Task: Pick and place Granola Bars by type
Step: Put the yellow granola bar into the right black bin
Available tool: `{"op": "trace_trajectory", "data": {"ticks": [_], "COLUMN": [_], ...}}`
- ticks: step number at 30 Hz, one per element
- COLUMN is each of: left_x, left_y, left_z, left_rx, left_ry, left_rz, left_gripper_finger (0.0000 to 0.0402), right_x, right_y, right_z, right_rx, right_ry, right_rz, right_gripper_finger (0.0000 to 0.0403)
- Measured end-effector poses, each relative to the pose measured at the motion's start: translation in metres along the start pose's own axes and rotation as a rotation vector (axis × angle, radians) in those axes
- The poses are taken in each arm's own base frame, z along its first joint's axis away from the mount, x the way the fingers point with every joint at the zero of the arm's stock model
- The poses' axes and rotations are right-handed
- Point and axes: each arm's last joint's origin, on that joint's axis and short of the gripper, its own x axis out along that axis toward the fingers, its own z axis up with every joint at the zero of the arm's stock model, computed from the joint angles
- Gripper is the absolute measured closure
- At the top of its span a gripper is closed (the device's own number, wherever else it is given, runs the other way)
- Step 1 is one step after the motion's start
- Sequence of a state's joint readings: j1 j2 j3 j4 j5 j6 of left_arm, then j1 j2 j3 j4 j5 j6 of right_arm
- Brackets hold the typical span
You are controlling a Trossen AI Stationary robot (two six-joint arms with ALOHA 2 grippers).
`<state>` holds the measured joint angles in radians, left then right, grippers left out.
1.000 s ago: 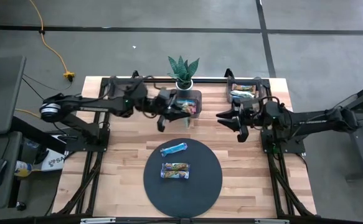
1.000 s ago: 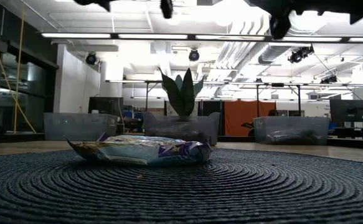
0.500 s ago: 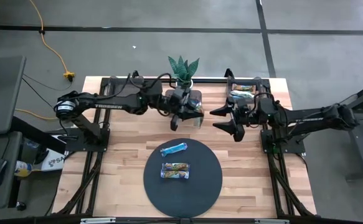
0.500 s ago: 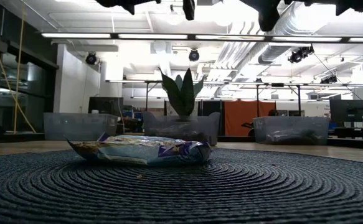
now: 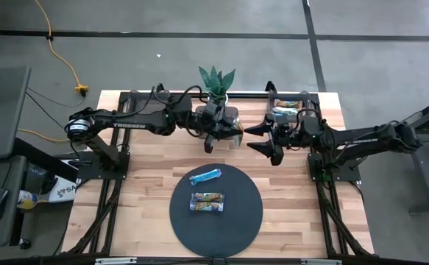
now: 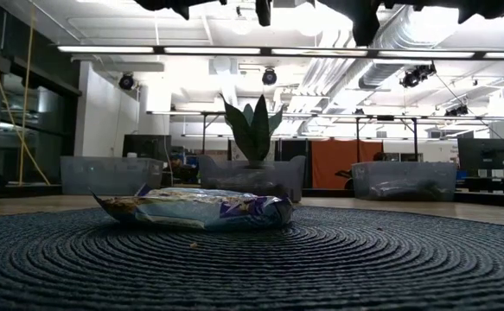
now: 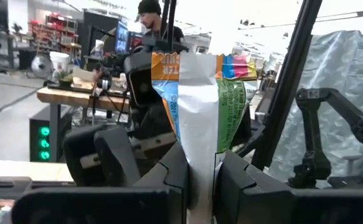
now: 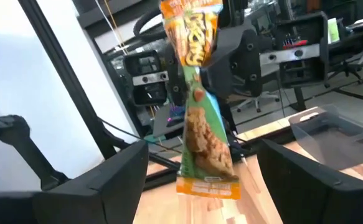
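An orange-and-green granola bar [image 8: 197, 106] is held up above the table's far middle by my left gripper [image 7: 200, 162], which is shut on it; its white back [image 7: 197, 106] faces the left wrist camera. My right gripper [image 5: 258, 141] stands open just to the bar's right, level with it. In the right wrist view its fingers stand on either side of the bar's lower end without touching. A blue bar [image 5: 205, 175] and two brown-and-blue bars [image 5: 207, 201] lie flat on the round dark mat [image 5: 247, 213]. My left gripper pinches the bar between its two fingers [image 7: 169, 174], coming at it level from the table's left. The wrapper [image 7: 201, 155] narrows where the fingers meet it. The bar stands upright, slightly tilted, lifted clear of the table; the part below the fingers is hidden in the left wrist view.
A potted plant [image 5: 216, 81] stands at the far edge behind a clear bin [image 5: 229, 114]. A second clear bin [image 5: 288, 110] with bars in it sits at the far right. Bare wood lies left and right of the mat.
My left gripper has carried the bar a little toward the table's right, then held still. My right gripper has moved toward the table's left, closing in on the bar.
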<state>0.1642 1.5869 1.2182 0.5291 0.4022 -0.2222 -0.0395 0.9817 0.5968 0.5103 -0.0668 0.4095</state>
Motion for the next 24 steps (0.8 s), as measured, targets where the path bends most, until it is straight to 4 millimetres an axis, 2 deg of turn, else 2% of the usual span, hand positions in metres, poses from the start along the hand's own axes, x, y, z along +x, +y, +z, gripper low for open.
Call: {"op": "trace_trajectory", "data": {"ticks": [9, 19, 24], "left_x": [0.000, 0.000, 0.000], "left_y": [0.000, 0.000, 0.000], "left_z": [0.000, -0.001, -0.001], "left_rx": [0.008, 0.013, 0.013], "left_ry": [0.002, 0.007, 0.007], "left_rz": [0.005, 0.006, 0.006], "left_gripper_finger": [0.0364, 0.0364, 0.0364], "right_x": [0.019, 0.057, 0.065], "right_y": [-0.006, -0.010, -0.012], "right_z": [-0.010, -0.001, -0.001], "right_rx": [0.001, -0.049, -0.048], "right_ry": [-0.009, 0.048, 0.095], "right_rz": [0.003, 0.006, 0.006], "right_gripper_finger": [0.0118, 0.0118, 0.0121]}}
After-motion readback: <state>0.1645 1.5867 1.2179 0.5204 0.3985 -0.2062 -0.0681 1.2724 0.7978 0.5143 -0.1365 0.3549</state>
